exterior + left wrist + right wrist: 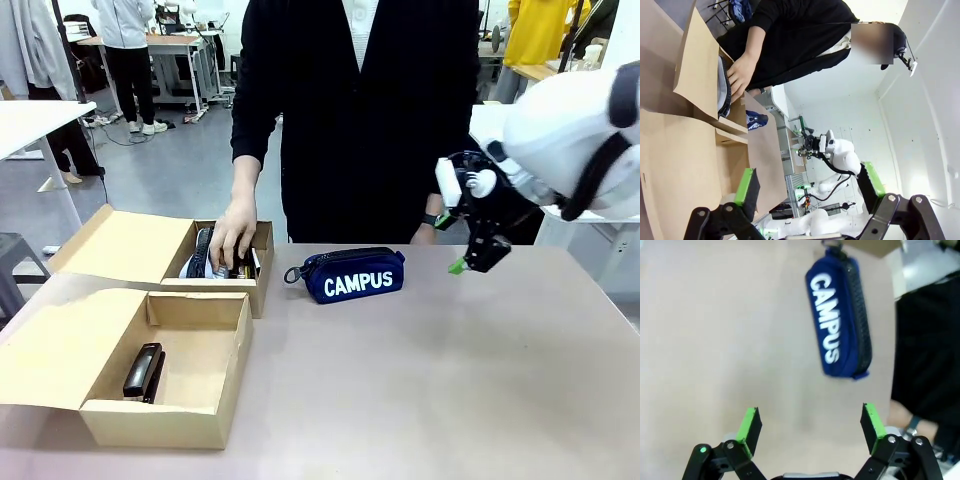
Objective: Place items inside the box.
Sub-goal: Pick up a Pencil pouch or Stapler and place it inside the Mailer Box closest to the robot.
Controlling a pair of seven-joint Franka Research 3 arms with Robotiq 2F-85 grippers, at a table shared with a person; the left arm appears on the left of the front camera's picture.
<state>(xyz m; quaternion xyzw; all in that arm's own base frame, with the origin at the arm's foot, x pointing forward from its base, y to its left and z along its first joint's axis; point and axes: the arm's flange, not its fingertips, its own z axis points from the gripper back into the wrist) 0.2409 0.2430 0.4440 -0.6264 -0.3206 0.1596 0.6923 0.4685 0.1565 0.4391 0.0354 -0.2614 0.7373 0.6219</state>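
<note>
While the navy CAMPUS pouch (352, 276) lies near the far edge of the desk (450, 380), just beside the far cardboard box (265, 272), and our right gripper (470, 264) hovers near it with fingers (751, 424) spread wide, we should straddle its narrow width at mid-length before closing.
</note>
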